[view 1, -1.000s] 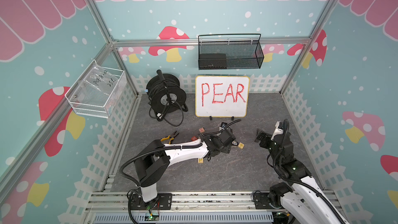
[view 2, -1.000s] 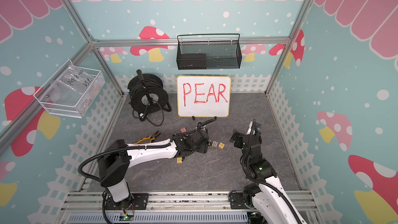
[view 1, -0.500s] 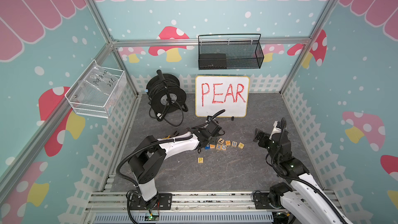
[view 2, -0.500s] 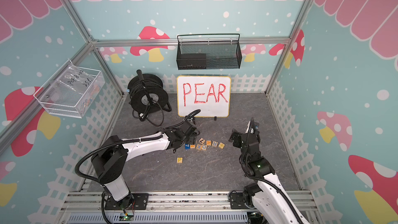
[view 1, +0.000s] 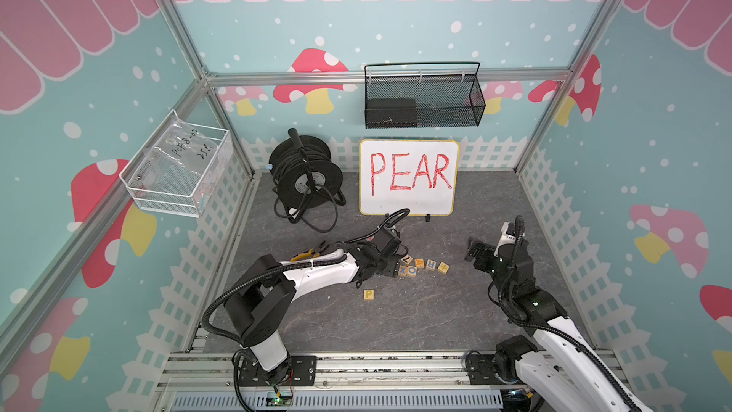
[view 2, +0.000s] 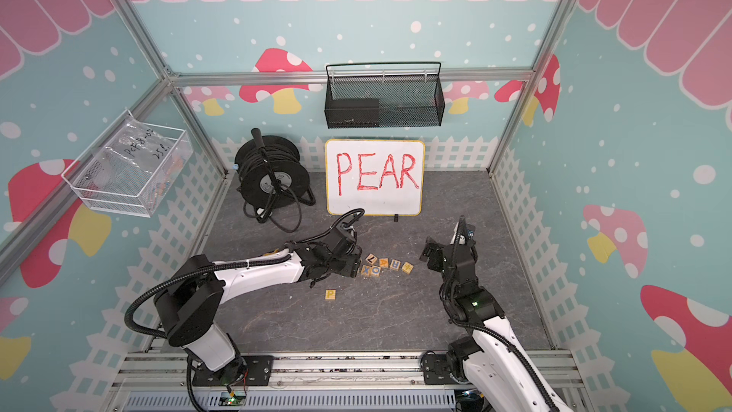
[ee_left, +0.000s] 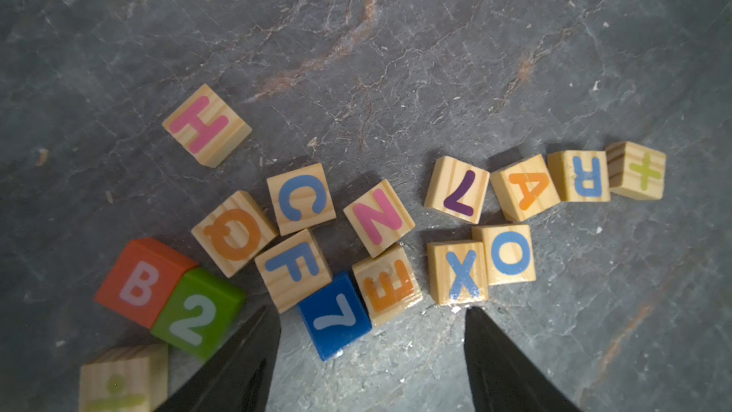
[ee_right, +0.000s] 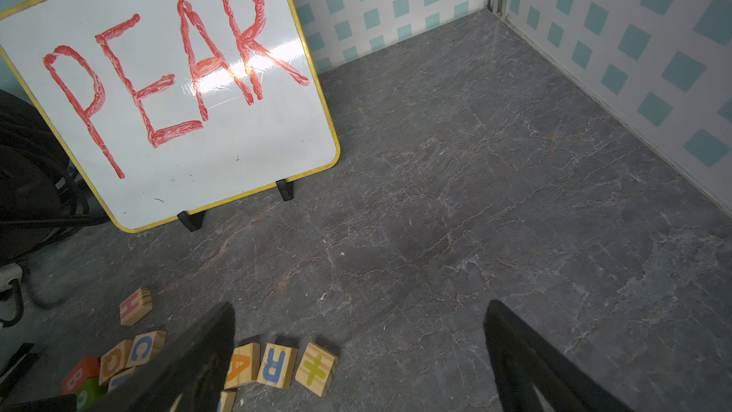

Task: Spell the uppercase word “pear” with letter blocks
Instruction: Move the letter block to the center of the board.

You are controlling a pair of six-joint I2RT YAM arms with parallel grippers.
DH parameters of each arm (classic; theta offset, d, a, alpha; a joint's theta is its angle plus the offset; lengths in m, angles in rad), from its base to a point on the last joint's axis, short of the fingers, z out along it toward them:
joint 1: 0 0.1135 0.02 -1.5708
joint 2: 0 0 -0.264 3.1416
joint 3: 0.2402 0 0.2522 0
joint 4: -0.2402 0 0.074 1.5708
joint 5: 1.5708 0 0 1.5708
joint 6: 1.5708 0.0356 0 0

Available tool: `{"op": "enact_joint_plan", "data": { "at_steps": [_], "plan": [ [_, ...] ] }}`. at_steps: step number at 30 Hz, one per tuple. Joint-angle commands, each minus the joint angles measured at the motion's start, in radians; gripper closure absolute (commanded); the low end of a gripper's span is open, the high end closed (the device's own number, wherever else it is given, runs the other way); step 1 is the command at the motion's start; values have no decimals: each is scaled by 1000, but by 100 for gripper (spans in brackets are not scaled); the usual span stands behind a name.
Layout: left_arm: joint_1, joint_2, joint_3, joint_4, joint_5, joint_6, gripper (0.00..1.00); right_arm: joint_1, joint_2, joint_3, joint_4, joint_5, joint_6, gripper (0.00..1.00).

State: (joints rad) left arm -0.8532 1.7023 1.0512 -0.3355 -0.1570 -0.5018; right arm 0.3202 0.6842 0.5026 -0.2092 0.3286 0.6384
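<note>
The yellow P block lies alone on the grey floor, nearer the front than the cluster. In the left wrist view the orange E block sits just ahead of my open left gripper. A corner of a blue 7 cube reaches between the fingers. The orange A block and blue R block stand side by side at the row's right. My right gripper hangs open over bare floor, right of the blocks.
Other cubes crowd the cluster: H, C, Q, N, F, X, O, a purple 7, a plus, red B, green 2. A PEAR whiteboard and a cable reel stand behind.
My left gripper drew back leftward off the block row, uncovering it, then came forward over the cluster's left part. The right arm has barely moved.
</note>
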Motion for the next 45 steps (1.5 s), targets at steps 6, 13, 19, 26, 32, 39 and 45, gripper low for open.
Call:
{"op": "enact_joint_plan", "data": {
  "at_steps": [6, 13, 19, 26, 32, 39, 45],
  "plan": [
    [-76, 24, 17, -20, -52, -222, 25, -3, -29, 13, 20, -7, 9, 1],
    [-89, 33, 6, -25, -47, -305, 25, -4, -60, -3, 9, 1, 7, 1],
    [-89, 58, 2, -12, -15, -344, 25, -3, -75, -10, 4, 7, 6, 1],
    [-89, 85, -11, 29, 11, -386, 25, -4, -95, -16, -5, 18, 4, 1],
    [-89, 112, -7, 48, 3, -399, 25, -4, -104, -19, -11, 26, 2, 1],
    [-69, 135, -12, 101, 7, -402, 25, -5, -104, -20, -12, 36, -2, 1],
    [-32, 144, -17, 135, 25, -375, 26, -5, -104, -18, -17, 42, -6, 1]
  ]
}}
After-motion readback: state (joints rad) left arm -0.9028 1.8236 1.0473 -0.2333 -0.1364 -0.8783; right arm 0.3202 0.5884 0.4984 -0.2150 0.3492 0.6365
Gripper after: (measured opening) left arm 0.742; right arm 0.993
